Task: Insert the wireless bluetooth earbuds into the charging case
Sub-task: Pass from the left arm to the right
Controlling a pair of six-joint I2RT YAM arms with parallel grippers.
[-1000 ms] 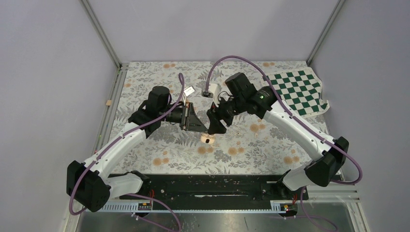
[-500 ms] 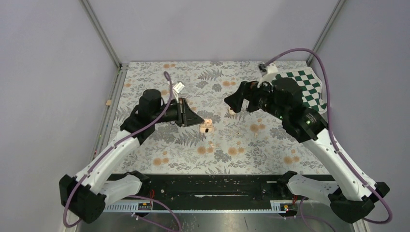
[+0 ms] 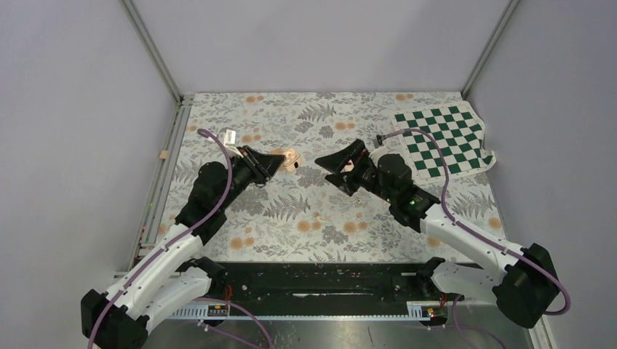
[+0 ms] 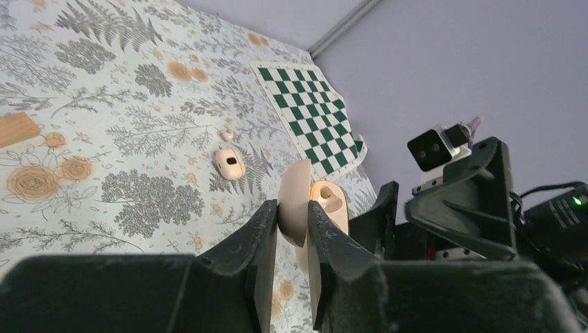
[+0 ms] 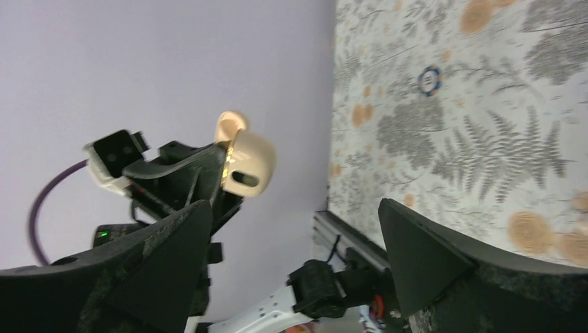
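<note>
- Left wrist view: the case [image 4: 329, 205] hangs open in the left gripper [image 4: 292, 209]. The fingers pinch one shell half edge-on, and the case is lifted clear of the mat [image 4: 139, 104].
- The other half faces the camera with an orange-lit socket. I cannot tell whether a bud sits in it.
- The case is smooth, rounded and peach-beige. In the right wrist view the case [image 5: 248, 161] shows a dark oval slot in its side, with the second half standing up behind.
- One bud [image 4: 229, 163] lies on the mat, well apart from the case. It is a pale oval with a dark spot.
- A smaller pale piece [image 4: 226, 135] lies just beyond the bud, too small to identify.
- The right gripper [image 5: 295, 208] is spread wide and holds nothing. It faces the case across a gap.
- In the top view the case [image 3: 292, 158] sits at the left gripper's tip, above the middle of the mat. The right gripper [image 3: 327, 173] is near on its right, not touching.
- A checkered cloth [image 3: 440, 138] lies at the far right corner.
- A flat tan piece [image 4: 15, 129] rests on the mat.
</note>
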